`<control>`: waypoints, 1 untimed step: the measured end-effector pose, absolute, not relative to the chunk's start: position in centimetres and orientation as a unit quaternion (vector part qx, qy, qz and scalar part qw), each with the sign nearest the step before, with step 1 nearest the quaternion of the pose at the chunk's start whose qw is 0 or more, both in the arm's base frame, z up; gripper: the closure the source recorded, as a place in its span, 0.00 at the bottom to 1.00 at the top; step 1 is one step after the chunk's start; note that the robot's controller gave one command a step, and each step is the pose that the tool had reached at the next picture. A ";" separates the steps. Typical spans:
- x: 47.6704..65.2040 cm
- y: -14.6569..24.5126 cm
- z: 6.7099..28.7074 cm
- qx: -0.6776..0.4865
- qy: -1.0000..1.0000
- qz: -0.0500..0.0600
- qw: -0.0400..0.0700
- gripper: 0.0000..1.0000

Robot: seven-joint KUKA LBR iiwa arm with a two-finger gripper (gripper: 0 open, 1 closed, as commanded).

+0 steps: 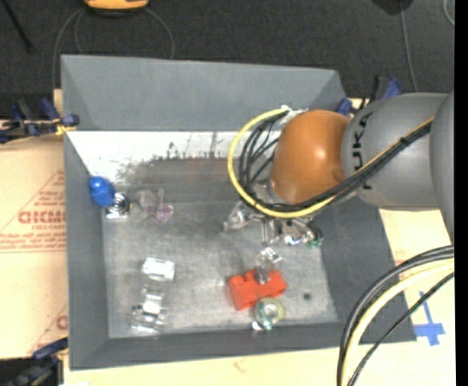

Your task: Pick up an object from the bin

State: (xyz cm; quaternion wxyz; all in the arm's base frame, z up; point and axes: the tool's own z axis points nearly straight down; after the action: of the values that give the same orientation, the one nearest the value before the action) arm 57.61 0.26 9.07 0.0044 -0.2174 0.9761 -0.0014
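My gripper [271, 240] hangs under the orange wrist cover in the right half of the bin, its metal tip pointing down. Just below it, toward the front, lies a red blocky toy [254, 289]; the tip comes down right at the toy's upper edge. A small clear round thing with a greenish tint [268, 314] rests against the front of the red toy. Nothing can be seen held in the gripper.
At the left wall sit a blue ball [99, 189] and a small silver piece [118, 207], with clear plastic bits [154, 203] beside them. A white piece [158, 268] and a clear one [148, 313] lie front left. The arm covers the bin's right rear.
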 end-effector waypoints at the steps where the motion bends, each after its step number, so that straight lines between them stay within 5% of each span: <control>1: 51.9 -0.2 14.6 -0.143 0.990 0.001 0.002 0.00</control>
State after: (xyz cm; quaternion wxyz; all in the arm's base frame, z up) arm 51.90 -0.21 14.61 0.0021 -0.1426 0.9898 0.0005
